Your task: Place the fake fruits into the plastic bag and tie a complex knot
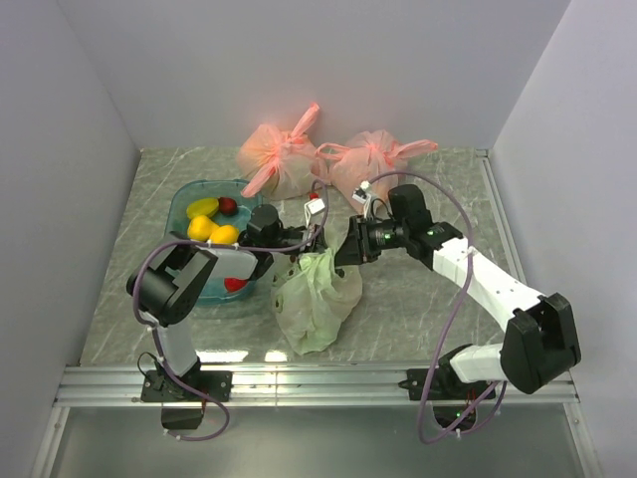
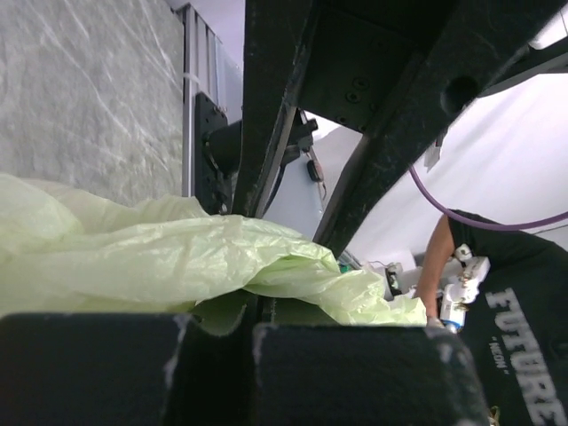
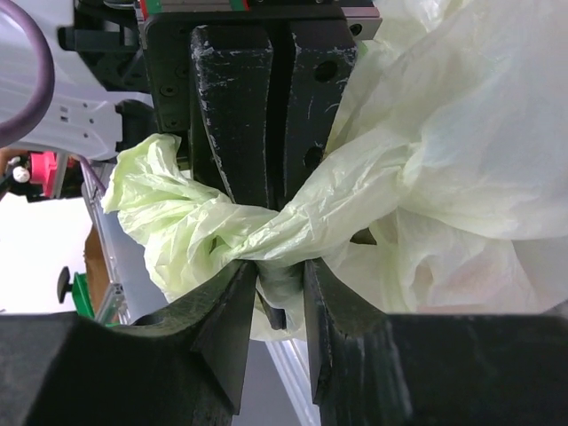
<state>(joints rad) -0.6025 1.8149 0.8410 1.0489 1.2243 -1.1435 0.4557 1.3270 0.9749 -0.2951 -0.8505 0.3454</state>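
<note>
The plastic bag [image 1: 318, 299] slumps mid-bench. The left tool [image 1: 311, 239] is clenched on its film; the right tool [image 3: 280, 280] pinches its twisted neck. A teal tub [image 1: 175, 211] of fake fruits [image 1: 204, 227] sits toward the left edge; two pink bags [image 1: 279, 159] line the far edge.

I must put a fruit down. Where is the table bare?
Bare: the table between the plastic bag and the right arm's base; the far left corner behind the teal bin. Crowded: the middle, where left end effector and right end effector grip the bag; the back, with pink bags.
</note>
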